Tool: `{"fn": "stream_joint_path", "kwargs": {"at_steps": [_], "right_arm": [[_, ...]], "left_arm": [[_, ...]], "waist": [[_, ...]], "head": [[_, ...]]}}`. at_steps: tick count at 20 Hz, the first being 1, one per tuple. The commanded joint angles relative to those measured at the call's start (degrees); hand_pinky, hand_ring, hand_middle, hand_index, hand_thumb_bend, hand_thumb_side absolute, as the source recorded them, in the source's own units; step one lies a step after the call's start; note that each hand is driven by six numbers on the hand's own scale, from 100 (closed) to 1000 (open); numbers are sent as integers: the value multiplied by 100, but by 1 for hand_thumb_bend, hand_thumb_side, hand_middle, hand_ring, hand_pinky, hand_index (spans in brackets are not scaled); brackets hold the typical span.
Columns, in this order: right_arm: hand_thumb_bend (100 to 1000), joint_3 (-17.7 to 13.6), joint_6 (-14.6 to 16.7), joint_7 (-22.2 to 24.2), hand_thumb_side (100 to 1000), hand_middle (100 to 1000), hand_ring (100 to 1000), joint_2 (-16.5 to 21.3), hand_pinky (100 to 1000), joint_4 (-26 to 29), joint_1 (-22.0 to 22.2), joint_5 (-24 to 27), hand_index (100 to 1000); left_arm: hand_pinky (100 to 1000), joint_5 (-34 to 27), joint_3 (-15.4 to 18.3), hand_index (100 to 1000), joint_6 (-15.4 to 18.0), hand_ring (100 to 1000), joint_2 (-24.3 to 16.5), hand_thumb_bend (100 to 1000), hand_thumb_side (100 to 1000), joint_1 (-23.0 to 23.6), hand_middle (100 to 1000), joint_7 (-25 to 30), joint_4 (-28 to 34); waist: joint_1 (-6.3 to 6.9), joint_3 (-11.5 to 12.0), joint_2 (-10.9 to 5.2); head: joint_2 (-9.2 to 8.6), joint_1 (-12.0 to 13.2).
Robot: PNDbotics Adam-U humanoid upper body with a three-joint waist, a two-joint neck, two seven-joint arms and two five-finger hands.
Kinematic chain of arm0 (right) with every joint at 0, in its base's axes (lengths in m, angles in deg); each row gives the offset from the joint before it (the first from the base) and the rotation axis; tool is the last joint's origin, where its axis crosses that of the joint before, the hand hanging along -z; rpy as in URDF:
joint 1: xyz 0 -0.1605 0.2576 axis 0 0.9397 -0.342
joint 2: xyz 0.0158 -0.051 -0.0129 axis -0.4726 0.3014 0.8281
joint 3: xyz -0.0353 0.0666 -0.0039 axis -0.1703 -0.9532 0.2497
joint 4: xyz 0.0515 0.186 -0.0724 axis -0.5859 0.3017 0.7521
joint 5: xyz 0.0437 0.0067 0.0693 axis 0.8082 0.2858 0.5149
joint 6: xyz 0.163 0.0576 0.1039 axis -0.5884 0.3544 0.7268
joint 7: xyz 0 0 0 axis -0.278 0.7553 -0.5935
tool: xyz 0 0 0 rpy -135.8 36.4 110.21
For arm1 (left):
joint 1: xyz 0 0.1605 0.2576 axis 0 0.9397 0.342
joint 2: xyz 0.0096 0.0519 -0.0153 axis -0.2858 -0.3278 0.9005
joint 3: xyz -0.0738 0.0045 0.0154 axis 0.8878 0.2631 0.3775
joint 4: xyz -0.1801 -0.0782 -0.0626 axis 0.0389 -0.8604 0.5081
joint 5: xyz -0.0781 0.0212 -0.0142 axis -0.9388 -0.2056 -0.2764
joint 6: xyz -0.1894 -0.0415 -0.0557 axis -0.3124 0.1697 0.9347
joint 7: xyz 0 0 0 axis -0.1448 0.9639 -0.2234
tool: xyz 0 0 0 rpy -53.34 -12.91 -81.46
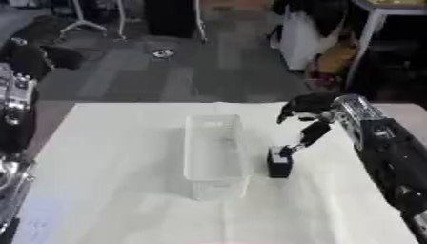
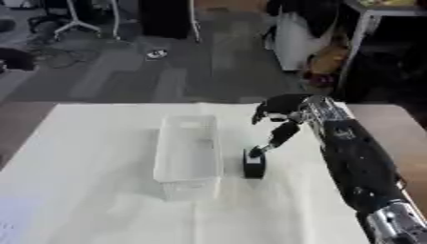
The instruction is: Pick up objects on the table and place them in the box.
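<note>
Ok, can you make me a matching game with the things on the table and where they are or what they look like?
Things:
1. box
2. small dark object
3. right hand
4. table

Descriptions:
A. black, reaching down from the right
B. see-through, in the middle of the table
C. covered in white
D. standing upright just right of the box

Pairs: 1-B, 2-D, 3-A, 4-C
</note>
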Motion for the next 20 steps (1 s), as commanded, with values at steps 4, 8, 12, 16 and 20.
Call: {"fn": "stream_joint_path", "kwargs": {"at_steps": [4, 8, 12, 16, 20], "right_arm": [[851, 98, 439, 382, 1000, 792, 848, 150, 1000, 6, -193, 97, 871], [851, 151, 520, 449, 1000, 796, 848, 154, 1000, -51, -177, 138, 873], [848, 206, 608, 545, 1000, 797, 848, 163, 1000, -131, -167, 181, 877], [844, 249, 691, 618, 1000, 797, 846, 175, 1000, -233, -143, 229, 886], [841, 300, 755, 650, 1000, 801, 844, 185, 1000, -304, -81, 235, 892]], "left_arm": [[611, -6, 20, 887, 5, 648, -167, 160, 1000, -45, 806, 30, 69], [611, -6, 17, 887, 4, 647, -168, 160, 1000, -45, 806, 38, 69], [611, -5, 15, 887, 6, 647, -172, 160, 1000, -44, 806, 45, 68], [611, -6, 16, 887, 7, 647, -175, 160, 1000, -39, 806, 48, 70], [612, -7, 24, 887, 7, 647, -176, 160, 1000, -38, 806, 44, 75]], "waist": [[6, 8, -75], [3, 7, -75], [2, 9, -78], [1, 7, -77], [0, 9, -76]], "head": [[-4, 29], [2, 29], [3, 26], [7, 21], [4, 16]]}}
